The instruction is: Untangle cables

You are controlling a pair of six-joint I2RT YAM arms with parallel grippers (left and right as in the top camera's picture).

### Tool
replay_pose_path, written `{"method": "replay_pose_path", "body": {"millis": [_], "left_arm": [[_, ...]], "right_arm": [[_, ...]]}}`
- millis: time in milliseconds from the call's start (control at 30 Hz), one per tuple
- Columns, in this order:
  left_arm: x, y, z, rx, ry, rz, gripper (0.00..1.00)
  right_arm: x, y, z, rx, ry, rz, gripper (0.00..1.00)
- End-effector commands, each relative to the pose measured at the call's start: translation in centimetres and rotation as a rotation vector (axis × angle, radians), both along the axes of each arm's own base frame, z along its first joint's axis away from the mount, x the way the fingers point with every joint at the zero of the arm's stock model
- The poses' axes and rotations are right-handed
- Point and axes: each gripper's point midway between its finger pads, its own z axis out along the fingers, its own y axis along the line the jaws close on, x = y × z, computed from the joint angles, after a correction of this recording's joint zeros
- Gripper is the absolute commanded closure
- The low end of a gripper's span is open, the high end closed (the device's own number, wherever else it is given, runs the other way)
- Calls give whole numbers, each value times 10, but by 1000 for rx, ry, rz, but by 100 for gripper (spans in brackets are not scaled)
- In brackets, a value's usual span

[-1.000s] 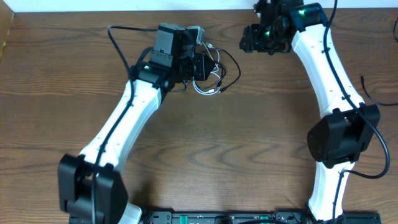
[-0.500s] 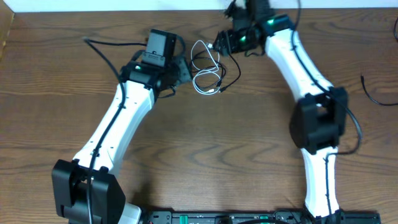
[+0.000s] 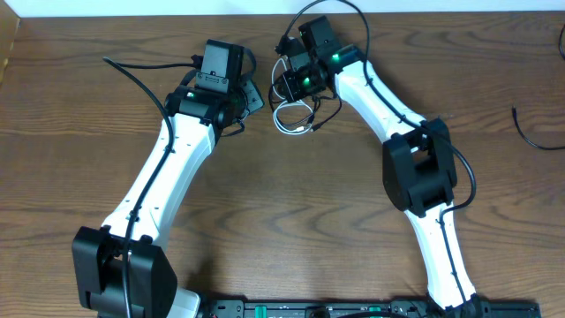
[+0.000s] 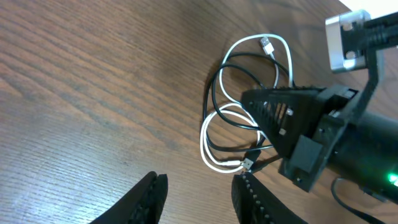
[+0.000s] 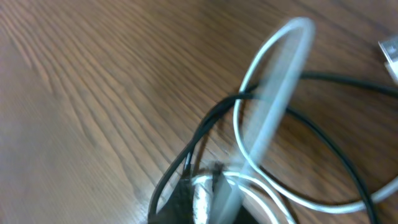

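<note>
**Tangle gripped by the right gripper, left gripper standing open beside it**

The cables (image 3: 296, 113) are seen near the far edge of the table (image 4: 93, 93), between the two wrists. A small tangle is formed by two thin strands. The white cable (image 5: 273, 102) is laid in two rounded loops, one above the other in the left wrist view, and the upper loop ends in a small silvery plug (image 4: 267, 45). The black cable (image 4: 214, 93) is threaded through both white loops in a wider, looser curve and crosses them at several places. A second small plug (image 4: 247, 164) is found at the lower loop's end, though which strand it belongs to cannot be told.

The right gripper (image 4: 249, 98) is set down onto the middle of the tangle with its jaws pressed together. In its own view, white and black strands are seen running into the closed tips, and one white loop stands up, blurred, close to the lens.

The left gripper (image 4: 199, 196) is held just beside the tangle, its fingers parted with only bare wood between them; nothing is grasped.
</note>
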Motion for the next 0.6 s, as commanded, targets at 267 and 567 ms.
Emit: {"method": "replay_pose_path", "body": {"millis": [267, 567], "left_arm": [[16, -36, 3, -128, -53, -149, 42], [24, -68, -7, -197, -67, -256, 36]], "right_arm": [[-14, -56, 192, 126, -161, -122, 99], [-52, -96, 247, 160, -102, -235, 99]]}}
